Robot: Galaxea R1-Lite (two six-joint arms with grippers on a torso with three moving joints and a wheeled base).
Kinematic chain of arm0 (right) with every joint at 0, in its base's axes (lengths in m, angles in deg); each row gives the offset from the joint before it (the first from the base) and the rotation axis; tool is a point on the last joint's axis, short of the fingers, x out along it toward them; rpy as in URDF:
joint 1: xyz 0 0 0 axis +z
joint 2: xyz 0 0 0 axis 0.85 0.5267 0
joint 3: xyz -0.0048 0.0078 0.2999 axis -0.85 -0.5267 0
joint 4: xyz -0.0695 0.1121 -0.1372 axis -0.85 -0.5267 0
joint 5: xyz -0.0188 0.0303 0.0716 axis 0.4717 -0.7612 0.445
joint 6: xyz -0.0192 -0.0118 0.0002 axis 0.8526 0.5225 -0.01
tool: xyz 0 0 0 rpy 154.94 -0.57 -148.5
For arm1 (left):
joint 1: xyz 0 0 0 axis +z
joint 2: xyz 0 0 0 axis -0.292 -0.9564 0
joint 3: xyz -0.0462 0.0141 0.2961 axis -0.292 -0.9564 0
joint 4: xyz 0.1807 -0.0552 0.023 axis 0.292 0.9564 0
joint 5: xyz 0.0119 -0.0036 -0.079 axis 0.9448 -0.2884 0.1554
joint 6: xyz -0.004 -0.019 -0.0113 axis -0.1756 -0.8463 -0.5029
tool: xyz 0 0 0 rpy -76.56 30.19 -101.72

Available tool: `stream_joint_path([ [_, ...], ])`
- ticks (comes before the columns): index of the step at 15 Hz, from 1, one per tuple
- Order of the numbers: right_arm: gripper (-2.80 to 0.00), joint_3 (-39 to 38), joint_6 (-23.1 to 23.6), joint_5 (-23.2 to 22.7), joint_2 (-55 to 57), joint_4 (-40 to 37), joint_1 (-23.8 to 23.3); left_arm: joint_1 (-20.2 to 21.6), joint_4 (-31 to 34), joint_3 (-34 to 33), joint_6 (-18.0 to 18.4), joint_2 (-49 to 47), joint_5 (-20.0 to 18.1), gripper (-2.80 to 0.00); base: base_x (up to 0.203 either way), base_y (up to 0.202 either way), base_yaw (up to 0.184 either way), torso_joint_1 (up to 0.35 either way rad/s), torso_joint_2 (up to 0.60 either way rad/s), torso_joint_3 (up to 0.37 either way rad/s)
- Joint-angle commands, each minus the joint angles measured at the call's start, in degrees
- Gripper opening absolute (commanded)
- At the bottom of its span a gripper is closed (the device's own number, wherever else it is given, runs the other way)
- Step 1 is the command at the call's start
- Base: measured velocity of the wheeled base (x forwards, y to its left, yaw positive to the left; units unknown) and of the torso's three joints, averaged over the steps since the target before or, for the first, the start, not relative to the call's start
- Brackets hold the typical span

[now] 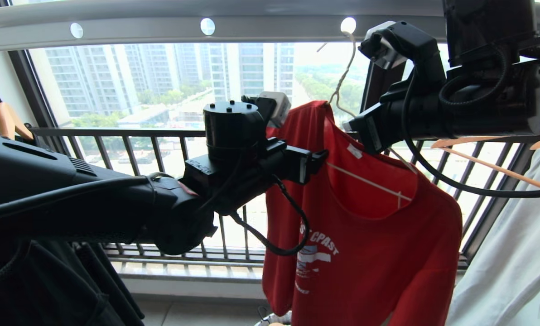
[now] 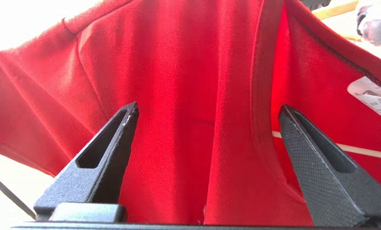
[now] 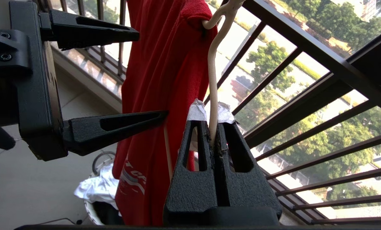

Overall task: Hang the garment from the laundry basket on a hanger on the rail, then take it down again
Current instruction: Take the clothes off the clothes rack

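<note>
Fingers of left gripper (image 2: 206,111) spread wide beside the garment (image 1: 365,217), gripping nothing. Right gripper (image 3: 213,127) clamps the hanger (image 3: 213,89) wire (laundry basket (image 3: 93,212) visible only from right wrist).

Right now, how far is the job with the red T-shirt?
Done: the red T-shirt is on the cream hanger, whose hook sits in a hole of the rail. In hand: the right end effector is shut on the hanger's wire; the left end effector is open at the shirt's shoulder. Left: whichever steps of hanging and taking down remain.
</note>
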Motion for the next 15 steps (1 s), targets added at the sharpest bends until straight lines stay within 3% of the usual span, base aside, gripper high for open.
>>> stream_joint_path([
  [1, -2.80, -0.01, 0.25, 0.07, -0.10, -0.07, 0.02, 0.03, -0.37, 0.58, 0.04, -0.57, 0.23, -2.80, 0.000, 0.000, 0.000, 0.000, 0.00, 0.000],
  [9, -2.80, -0.10, 0.34, 0.07, -0.65, -0.33, 0.02, 0.23, -0.37, 0.00, -0.42, 1.27, 0.43, -2.80, 0.000, 0.000, 0.000, 0.000, 0.00, 0.000],
  [15, -2.80, -0.36, 0.43, 0.07, -1.07, -0.42, 0.02, 3.20, -0.46, 5.27, -3.47, 0.12, 5.15, -2.80, 0.000, 0.000, 0.000, 0.000, 0.00, 0.000],
])
